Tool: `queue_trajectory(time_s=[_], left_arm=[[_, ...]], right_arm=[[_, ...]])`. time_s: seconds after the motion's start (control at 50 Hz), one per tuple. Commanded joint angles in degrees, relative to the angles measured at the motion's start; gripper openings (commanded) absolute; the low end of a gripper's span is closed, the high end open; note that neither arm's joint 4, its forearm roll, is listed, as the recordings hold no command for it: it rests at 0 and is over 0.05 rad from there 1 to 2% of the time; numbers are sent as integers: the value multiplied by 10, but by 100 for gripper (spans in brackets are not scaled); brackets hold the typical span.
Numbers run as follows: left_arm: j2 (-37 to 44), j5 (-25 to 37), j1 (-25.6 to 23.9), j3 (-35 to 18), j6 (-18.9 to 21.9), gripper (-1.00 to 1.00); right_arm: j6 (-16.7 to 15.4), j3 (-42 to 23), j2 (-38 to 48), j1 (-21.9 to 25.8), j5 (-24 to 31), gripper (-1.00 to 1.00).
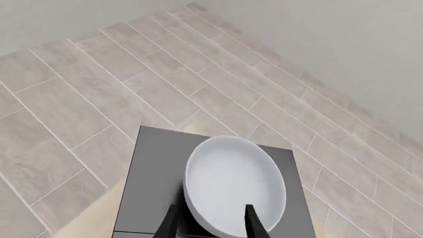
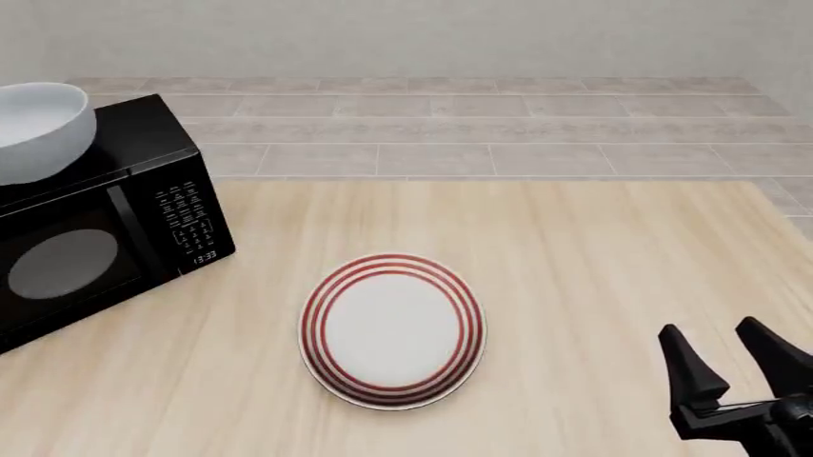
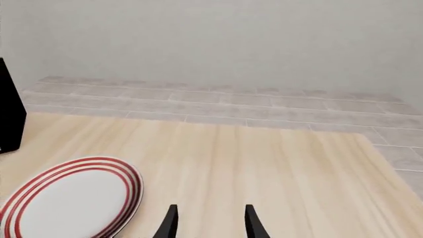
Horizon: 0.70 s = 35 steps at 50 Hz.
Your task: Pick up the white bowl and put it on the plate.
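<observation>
The white bowl (image 1: 235, 183) sits on top of a black microwave (image 1: 155, 168), at the far left in the front view (image 2: 38, 129). My left gripper (image 1: 211, 223) shows only in its wrist view. Its fingers stand apart on either side of the bowl's near wall, and they cover part of the bowl. The plate (image 2: 391, 328), white with red rings, lies flat on the wooden table in the middle, and it also shows in the right wrist view (image 3: 69, 201). My right gripper (image 2: 709, 333) is open and empty at the front right, well to the right of the plate (image 3: 210, 213).
The black microwave (image 2: 109, 219) stands at the table's left side, with its door and keypad facing the front. The wooden table (image 2: 597, 276) ends at a far edge, with a tiled floor (image 2: 483, 124) and a pale wall beyond it.
</observation>
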Motion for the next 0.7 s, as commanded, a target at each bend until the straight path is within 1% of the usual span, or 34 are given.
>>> queue_trajectory(time_s=[0.02,0.08,0.16,0.2,0.24,0.32,0.52,0.6,0.62,0.66,0.7], left_arm=[[56,23,6,-58,14,100],[70,25,3,-69,16,100],[85,17,13,-59,18,100],[94,13,7,-60,18,100],[102,14,17,-63,20,100],[112,14,17,-69,21,100],[114,6,14,-59,36,100],[118,4,22,-60,44,100],[113,-2,24,-53,45,100],[115,-5,14,-48,47,100],[116,-4,16,-50,52,100]], right_arm=[[1,0,3,3,-2,100],[3,0,0,5,0,100],[4,0,-3,8,1,100],[2,0,5,6,-6,100],[0,0,8,8,-7,100],[2,0,5,11,-3,100],[6,0,16,14,-10,100],[5,0,26,17,-18,100],[5,0,26,18,-18,100],[5,0,30,18,-20,100],[6,0,31,18,-21,100]])
